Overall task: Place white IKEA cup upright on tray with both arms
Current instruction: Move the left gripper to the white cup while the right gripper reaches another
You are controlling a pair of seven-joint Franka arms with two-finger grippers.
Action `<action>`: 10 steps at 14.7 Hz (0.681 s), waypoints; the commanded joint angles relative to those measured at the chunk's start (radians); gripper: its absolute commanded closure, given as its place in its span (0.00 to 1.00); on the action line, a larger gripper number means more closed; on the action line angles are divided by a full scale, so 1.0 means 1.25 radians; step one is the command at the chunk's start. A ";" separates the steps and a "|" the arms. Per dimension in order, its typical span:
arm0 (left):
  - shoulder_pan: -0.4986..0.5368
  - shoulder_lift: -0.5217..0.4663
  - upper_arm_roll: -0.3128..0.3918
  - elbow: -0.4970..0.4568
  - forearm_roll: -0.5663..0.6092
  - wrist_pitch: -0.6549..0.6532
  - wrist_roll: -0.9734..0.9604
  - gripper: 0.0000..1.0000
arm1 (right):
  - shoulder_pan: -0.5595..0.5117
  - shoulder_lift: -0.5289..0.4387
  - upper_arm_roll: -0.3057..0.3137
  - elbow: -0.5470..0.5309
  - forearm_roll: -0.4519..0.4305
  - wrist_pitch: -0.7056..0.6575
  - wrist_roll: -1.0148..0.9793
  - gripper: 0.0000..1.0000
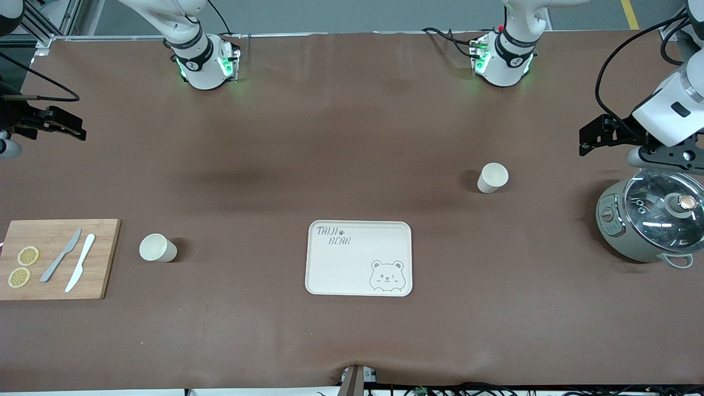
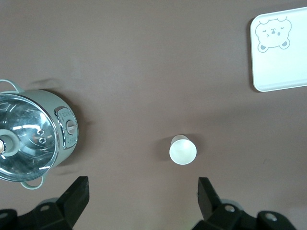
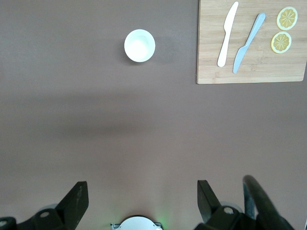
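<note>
**Both arms waiting high, cups not yet touched**

Nothing is being carried at this moment. The tray (image 1: 358, 258) is lying bare on the brown desk (image 1: 352, 137), near the middle. Two white cups are standing on the desk with the mouth up. One cup (image 1: 492, 177) is sitting farther from the front camera than the tray, toward the left arm's end of the desk, and well apart from the tray. The other cup (image 1: 157, 247) is sitting just beside the wooden cutting board (image 1: 58, 258), toward the right arm's end.

The left gripper (image 2: 143, 194) is hanging over the desk close to the grey cooking pot (image 1: 652, 220), with its fingers spread wide and nothing between them. The right gripper (image 3: 143, 196) is hanging over the bare desk at the right arm's end, also spread wide and empty.

I am judging that the task is only at the start: the reaching step. Next, each arm probably needs to come down over its own cup, close on the rim or wall without tipping it, and bring it to the tray.
</note>
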 commanded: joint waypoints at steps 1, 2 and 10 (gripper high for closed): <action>-0.001 -0.001 -0.006 0.000 0.020 0.006 -0.006 0.00 | -0.009 -0.026 0.002 -0.028 0.005 0.012 -0.010 0.00; -0.002 -0.001 -0.007 0.001 0.020 0.005 -0.020 0.00 | -0.010 -0.026 0.002 -0.028 0.005 0.012 -0.010 0.00; 0.018 -0.072 -0.018 -0.214 -0.001 0.123 -0.020 0.00 | -0.011 -0.020 0.001 -0.020 0.003 0.022 -0.011 0.00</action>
